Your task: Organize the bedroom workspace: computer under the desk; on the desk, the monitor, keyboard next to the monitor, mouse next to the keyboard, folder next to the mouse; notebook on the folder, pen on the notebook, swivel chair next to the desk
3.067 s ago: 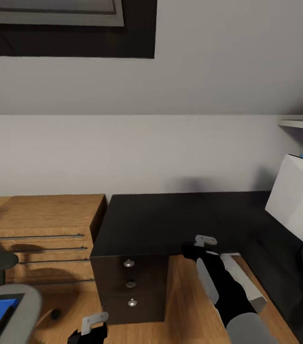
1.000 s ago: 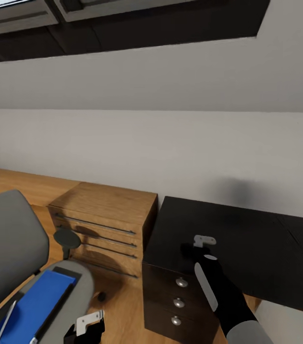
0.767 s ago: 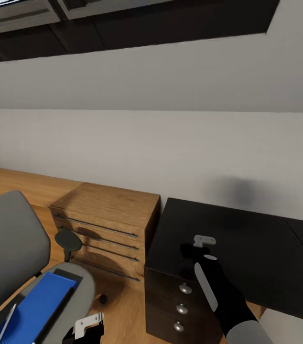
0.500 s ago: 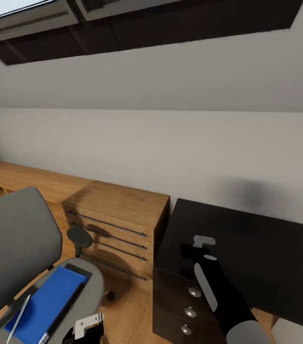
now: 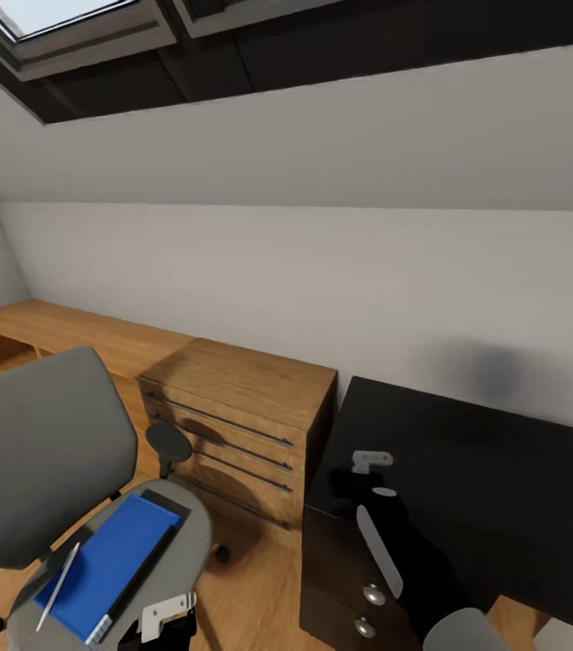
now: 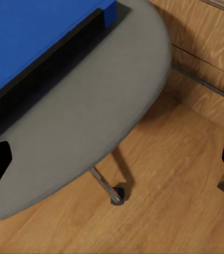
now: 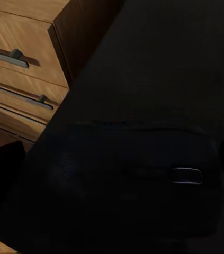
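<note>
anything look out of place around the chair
Yes: the blue folder lies on the swivel chair seat rather than on the desk, with a thin pen resting on it.

No text, label, brand or number can be read anywhere.

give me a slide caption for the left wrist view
Blue folder on the swivel chair seat, above wood floor.

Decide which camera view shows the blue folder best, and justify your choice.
The head view: the whole folder lies on the swivel chair seat. The left wrist view catches just part of the folder. The right wrist view looks at the desk.
</note>
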You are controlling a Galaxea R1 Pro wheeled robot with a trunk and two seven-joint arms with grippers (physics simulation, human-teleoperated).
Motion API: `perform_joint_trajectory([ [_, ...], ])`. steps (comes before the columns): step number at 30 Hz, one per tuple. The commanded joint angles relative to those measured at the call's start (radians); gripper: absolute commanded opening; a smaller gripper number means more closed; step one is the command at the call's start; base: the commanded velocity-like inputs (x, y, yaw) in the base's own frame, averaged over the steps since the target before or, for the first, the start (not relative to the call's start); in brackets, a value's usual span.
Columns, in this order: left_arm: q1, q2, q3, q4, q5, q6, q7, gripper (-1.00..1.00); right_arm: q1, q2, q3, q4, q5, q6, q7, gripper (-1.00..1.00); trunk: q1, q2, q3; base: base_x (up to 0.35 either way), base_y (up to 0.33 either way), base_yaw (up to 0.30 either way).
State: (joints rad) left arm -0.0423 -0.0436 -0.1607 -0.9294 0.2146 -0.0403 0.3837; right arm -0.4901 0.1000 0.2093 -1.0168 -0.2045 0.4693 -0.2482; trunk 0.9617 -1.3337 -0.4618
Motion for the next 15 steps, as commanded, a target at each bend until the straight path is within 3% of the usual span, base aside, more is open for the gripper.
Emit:
perform_joint_trajectory([
  [1,-0.001,0.001,-0.004,0.000,0.010,-0.004,0.006,1.00,-0.001,-0.001,0.006,0.000,-0.010,0.003,-0.010,-1.00,0.000,-0.001,-0.001,0.000,0.000,0.010],
  [7,-0.001,0.001,-0.004,0.000,0.010,-0.004,0.006,1.00,-0.001,-0.003,0.020,0.015,-0.010,0.003,-0.006,-1.00,0.000,-0.001,-0.001,0.000,0.000,0.004],
  [15,-0.001,0.001,-0.005,0.000,0.009,-0.004,0.006,1.00,-0.002,-0.003,0.016,0.113,-0.012,0.002,0.006,-1.00,0.000,-0.001,-0.001,0.001,0.000,0.000],
])
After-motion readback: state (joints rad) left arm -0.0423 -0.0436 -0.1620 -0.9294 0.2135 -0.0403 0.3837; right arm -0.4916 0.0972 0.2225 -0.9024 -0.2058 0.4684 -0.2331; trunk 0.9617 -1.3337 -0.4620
